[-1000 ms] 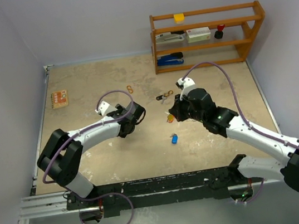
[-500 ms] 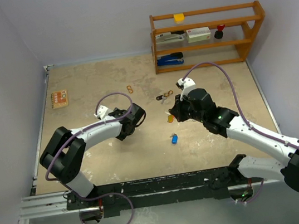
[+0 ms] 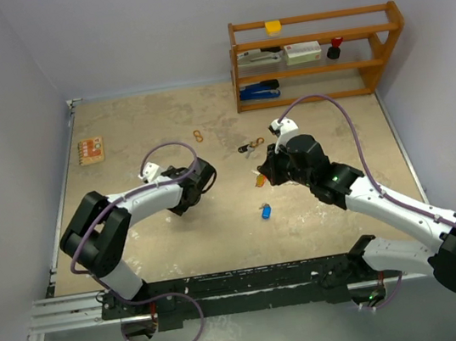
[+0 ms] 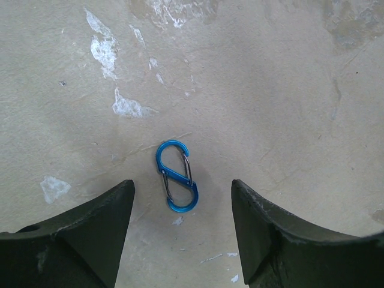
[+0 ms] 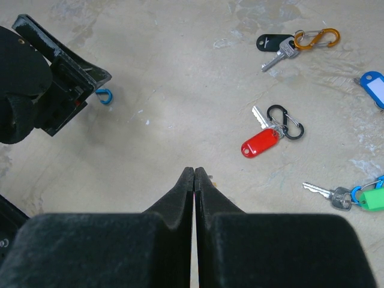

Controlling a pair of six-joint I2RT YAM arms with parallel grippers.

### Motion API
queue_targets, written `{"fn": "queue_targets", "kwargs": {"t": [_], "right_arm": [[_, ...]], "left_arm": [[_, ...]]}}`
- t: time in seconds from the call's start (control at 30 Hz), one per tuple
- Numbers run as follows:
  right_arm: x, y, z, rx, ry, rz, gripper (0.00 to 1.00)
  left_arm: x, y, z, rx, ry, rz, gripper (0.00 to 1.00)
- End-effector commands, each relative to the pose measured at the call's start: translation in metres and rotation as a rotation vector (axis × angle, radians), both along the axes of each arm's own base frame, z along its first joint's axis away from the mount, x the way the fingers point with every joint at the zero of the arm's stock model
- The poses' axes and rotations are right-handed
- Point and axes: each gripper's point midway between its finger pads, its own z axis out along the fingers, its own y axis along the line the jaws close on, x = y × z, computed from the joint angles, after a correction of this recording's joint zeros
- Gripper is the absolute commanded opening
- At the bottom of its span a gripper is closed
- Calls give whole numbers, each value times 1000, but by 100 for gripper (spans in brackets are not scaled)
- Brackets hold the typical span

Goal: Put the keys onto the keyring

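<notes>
A: Start on the left. What is the left gripper doing?

B: Its jaws stand wide apart and hold nothing. On the table, between the two fingers, lies a blue S-shaped carabiner clip, touching neither of them.

A: And the right gripper?

B: Pressed fully together, with nothing between its fingers. It hangs to the right of the left one, about mid-table.

A: Where are the keys?

B: On the table around the right gripper, none of them held. Its wrist camera shows a black-tagged key meeting an orange carabiner. Closer to the fingers, a red-tagged key touches a black carabiner. There is also a blue tag cut off by the frame edge, and a green-tagged key.

A: Anything more from above?

B: A small blue tag lies alone on the near side of the right gripper. I cannot tell whether it is the same one. A wooden shelf stands at the far right.
</notes>
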Motion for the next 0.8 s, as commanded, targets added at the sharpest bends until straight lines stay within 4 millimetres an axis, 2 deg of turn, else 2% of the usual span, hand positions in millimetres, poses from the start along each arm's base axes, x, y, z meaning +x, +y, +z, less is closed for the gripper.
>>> {"fn": "queue_targets", "kwargs": {"t": [0.0, 0.57, 0.77], "right_arm": [[5, 2, 13, 23, -39, -17, 0], [5, 1, 5, 12, -27, -19, 0], [6, 1, 4, 8, -25, -23, 0]], "left_arm": [[6, 9, -1, 41, -10, -13, 63], [25, 0, -11, 63, 1, -139, 64], [36, -9, -11, 54, -14, -194, 63]]}}
